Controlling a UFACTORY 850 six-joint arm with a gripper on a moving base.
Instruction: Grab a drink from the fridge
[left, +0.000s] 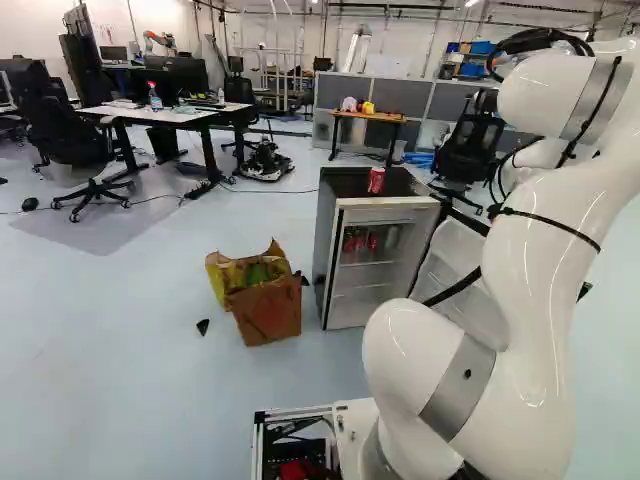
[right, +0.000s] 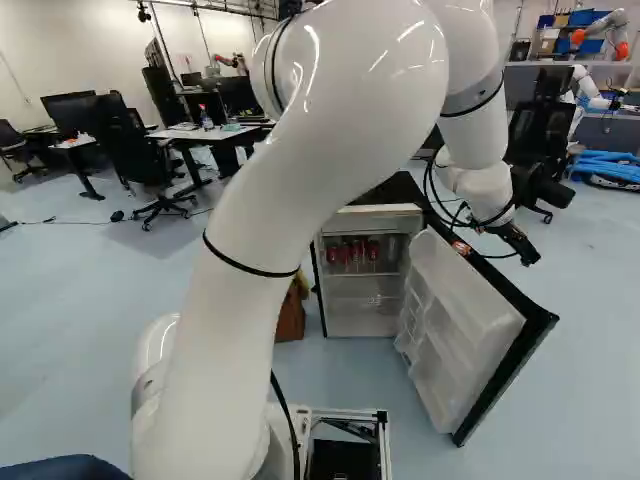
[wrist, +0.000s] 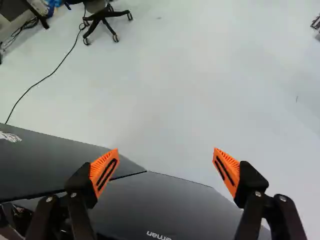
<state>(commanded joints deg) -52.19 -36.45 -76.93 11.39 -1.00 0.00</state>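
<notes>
The white arm (right: 250, 220) stands nearest, rising in front of the fridge (left: 325, 240). The drinks are inside the fridge: red cans (right: 372, 250) upright on its upper shelf. Another red can (left: 375, 180) stands on top of it. The fridge door (right: 468, 325) is swung wide, and the gripper (wrist: 165, 150) hangs off to the fridge's right, by the door's outer side, its fingers spread far apart with nothing between them.

A full can should be fairly heavy for its size, firm while sealed, but thin-walled, so a hard squeeze could dent it. Chilled metal may be damp and slippery; the pads probably need a steady, moderate grip. The best hold is likely around the middle of a front can's body, one finger each side, lifted slightly, then drawn straight out of the fridge, upright and clear of its neighbours.
</notes>
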